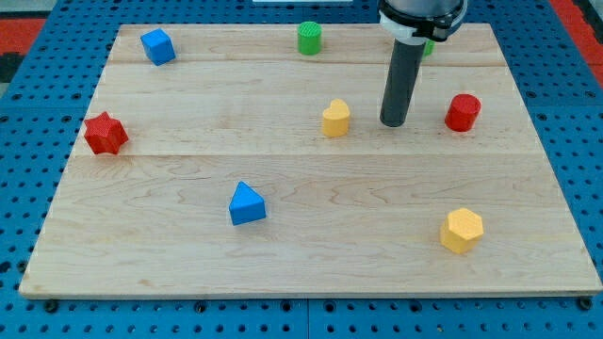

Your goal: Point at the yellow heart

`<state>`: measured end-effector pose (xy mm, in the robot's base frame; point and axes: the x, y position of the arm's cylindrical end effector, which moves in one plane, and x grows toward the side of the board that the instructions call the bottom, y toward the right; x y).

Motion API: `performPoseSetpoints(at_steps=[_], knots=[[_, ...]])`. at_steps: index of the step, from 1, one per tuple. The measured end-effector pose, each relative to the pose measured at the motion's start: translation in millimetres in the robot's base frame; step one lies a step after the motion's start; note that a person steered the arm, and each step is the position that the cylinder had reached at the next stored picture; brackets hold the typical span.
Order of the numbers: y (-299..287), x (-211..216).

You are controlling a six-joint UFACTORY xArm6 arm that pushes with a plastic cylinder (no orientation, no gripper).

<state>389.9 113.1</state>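
Observation:
The yellow heart (pixel 335 119) lies on the wooden board (pixel 311 235), a little above the board's middle. My tip (pixel 393 123) rests on the board just to the right of the heart, about a block's width away and not touching it. The dark rod rises from the tip to the view's top edge.
A red cylinder (pixel 463 112) sits right of my tip. A green cylinder (pixel 309 38) and a blue cube (pixel 158 46) are near the top edge. A red star (pixel 105 133) is at the left, a blue triangular block (pixel 247 204) lower middle, a yellow hexagon (pixel 462 231) lower right. Another green block (pixel 428 46) is mostly hidden behind the rod.

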Motion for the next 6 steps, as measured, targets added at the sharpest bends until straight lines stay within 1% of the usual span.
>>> performPoseSetpoints(at_steps=[4, 6], knots=[[-0.6, -0.5], [-10.9, -0.5]])
